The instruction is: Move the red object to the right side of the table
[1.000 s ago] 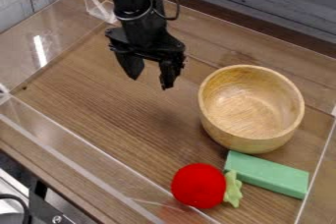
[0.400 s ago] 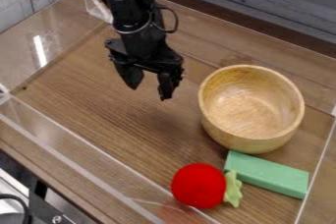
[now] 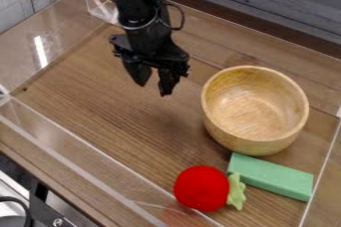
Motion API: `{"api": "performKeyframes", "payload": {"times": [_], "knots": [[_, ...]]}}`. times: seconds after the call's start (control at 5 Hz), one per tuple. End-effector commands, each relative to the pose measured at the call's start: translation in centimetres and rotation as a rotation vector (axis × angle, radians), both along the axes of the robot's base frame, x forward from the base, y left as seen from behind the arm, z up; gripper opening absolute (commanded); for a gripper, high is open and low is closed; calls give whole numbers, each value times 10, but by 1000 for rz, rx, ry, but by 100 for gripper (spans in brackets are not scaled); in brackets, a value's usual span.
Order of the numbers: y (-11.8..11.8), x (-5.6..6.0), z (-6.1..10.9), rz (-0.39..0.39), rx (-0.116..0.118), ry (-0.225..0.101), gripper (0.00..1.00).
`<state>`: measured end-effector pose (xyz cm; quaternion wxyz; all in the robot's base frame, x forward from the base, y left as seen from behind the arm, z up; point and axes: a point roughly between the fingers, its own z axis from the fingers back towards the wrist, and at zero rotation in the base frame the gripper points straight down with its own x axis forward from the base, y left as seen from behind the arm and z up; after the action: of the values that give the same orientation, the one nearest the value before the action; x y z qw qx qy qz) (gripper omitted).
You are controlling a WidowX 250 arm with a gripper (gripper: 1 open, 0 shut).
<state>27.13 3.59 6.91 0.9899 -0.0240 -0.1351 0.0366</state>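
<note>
Red object (image 3: 202, 187) — red, light green leaf; block (image 3: 270, 176) green; bowl (image 3: 254, 108) pale wood; gripper (image 3: 155, 78) black.

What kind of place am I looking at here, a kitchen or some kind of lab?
Most likely a robot test bench, not a kitchen. A wood-grain table is fenced by low clear walls, a black arm's tool hangs over it, and the items are props: an empty wooden bowl and a red toy fruit.

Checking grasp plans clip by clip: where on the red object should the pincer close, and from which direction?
Grip the round red body of the red object, coming straight down from above. Its leafy stem end points at the green block and seems to touch it, and the clear wall runs close in front, so side approaches look cramped. The pincer hangs open, well up-left of it.
</note>
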Motion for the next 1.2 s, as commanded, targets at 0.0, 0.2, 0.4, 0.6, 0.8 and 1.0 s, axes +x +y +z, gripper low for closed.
{"api": "performKeyframes", "payload": {"times": [0.0,0.2,0.4,0.6,0.8,1.0], "knots": [[-8,8,10,-61,-5,-31,100],[-9,8,10,-108,-4,-33,100],[-7,9,7,-142,3,-35,100],[4,8,19,-151,4,-35,100],[16,5,29,-133,2,-39,100],[8,1,31,-19,-11,-43,100]]}}
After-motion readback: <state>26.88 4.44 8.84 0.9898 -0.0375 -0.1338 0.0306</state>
